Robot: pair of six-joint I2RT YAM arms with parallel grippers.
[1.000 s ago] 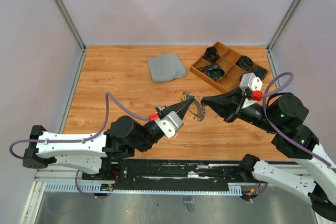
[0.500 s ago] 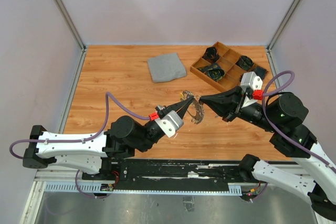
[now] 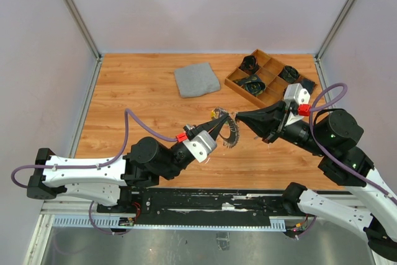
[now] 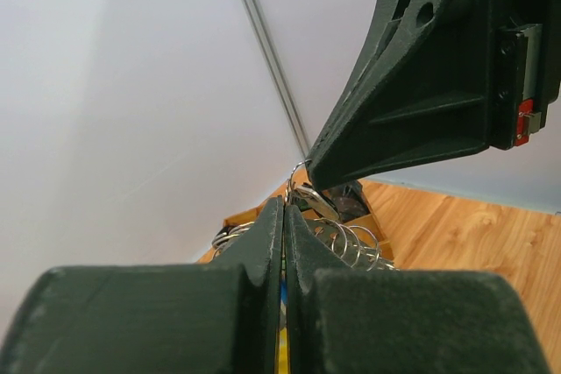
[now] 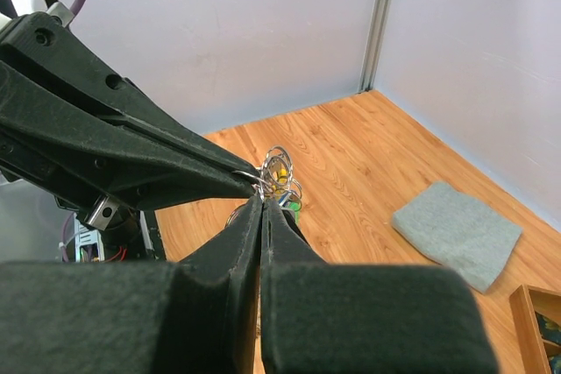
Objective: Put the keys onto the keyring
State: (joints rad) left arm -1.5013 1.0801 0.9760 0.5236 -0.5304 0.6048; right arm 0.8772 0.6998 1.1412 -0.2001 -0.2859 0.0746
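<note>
The keyring (image 3: 232, 133) is held raised above the middle of the bench (image 3: 136, 91), between the two arms. The grey cloth (image 3: 196, 80) and the compartment tray (image 3: 270, 77) lie farther back. The left end effector (image 3: 222, 122) is pressed together, and so is the right end effector (image 3: 240, 117). Their tips are brought nose to nose, and the wire of the keyring is pinched at that meeting point. In the left wrist view a loop of wire is seen emerging at the shut fingertips (image 4: 270, 234). A yellow-and-blue sliver shows lower in the seam, but whether a key is also caught there cannot be told. The keys (image 3: 215, 113) are seen as a yellow fleck just left of and beyond the tips.

The step in hand is judged to be working a key along the wire. It is best done with one pinch kept firm as an anchor while the other is shifted in small moves along the loop. The tips should not be drawn apart, as the coil could be stretched or let slip.

From above, the keyring's long axis is seen running far to near, bowed toward the right. Its far end is held at the tips and its near end hangs free. The direction in which the key blades point cannot be made out.
</note>
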